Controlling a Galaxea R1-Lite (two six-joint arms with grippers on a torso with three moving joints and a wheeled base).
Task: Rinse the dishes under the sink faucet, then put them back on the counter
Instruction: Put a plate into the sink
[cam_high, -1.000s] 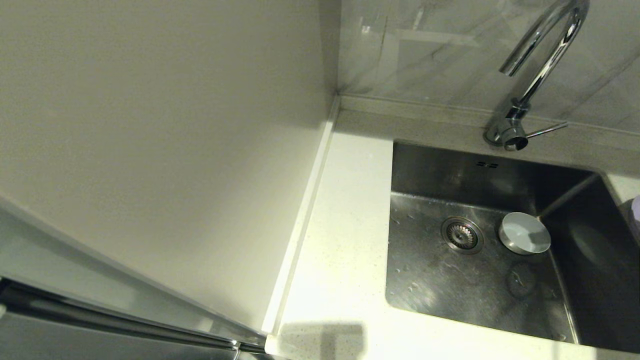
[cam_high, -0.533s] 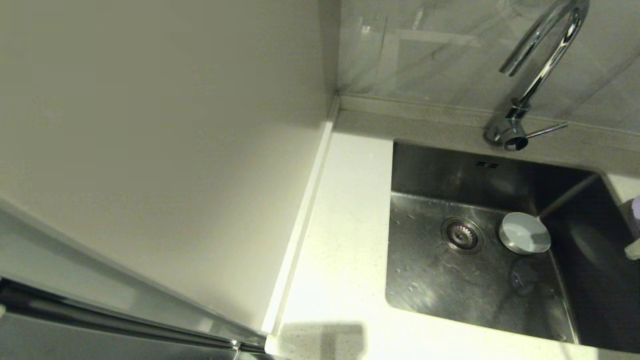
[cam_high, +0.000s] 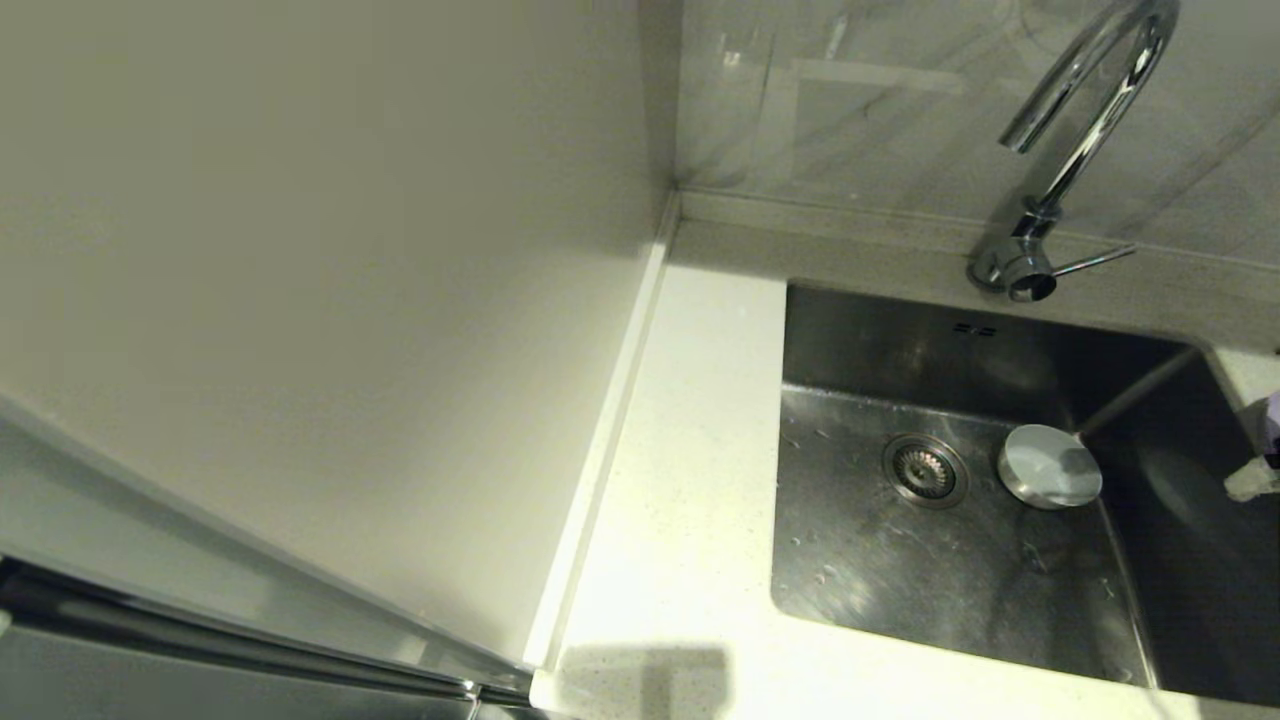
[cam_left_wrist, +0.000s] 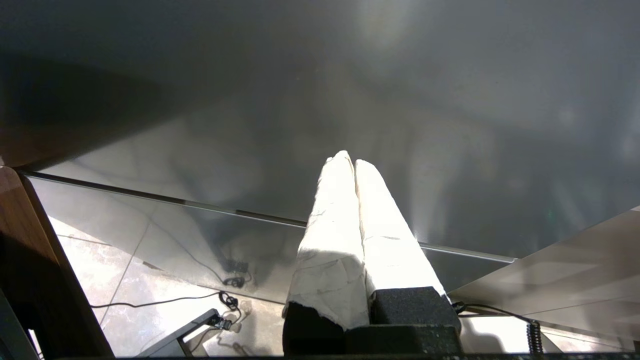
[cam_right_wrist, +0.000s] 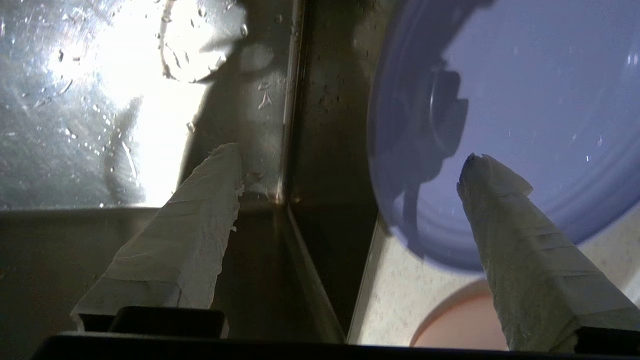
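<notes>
- Off to the left and out of the head view, left gripper parked, taped fingers pressed together, aimed at a grey panel; nowhere near the dishes.
- counter runs along the left of the sink; faucet at the far edge, spout over the basin, no water seen.
- In the sink, pale blue-white bowl sits just right of the drain strainer, opening up. Round, so no long axis.
- At the right edge of the head view, only one taped fingertip of the right gripper shows; it's the near arm for everything here.
- Wrist view: its fingers are wide apart, holding nothing, straddling the sink's right rim: one finger over the basin, the other over the lavender plate.
- Plate lies flat on the counter right of the sink, face up, its left edge about at the rim. Key relation: the plate edge lies between the fingers, toward the counter-side one.
- pink bowl just near of the plate, mostly hidden.
- Likely next: lower and pinch the plate edge; a thin flat rim could slip.
</notes>
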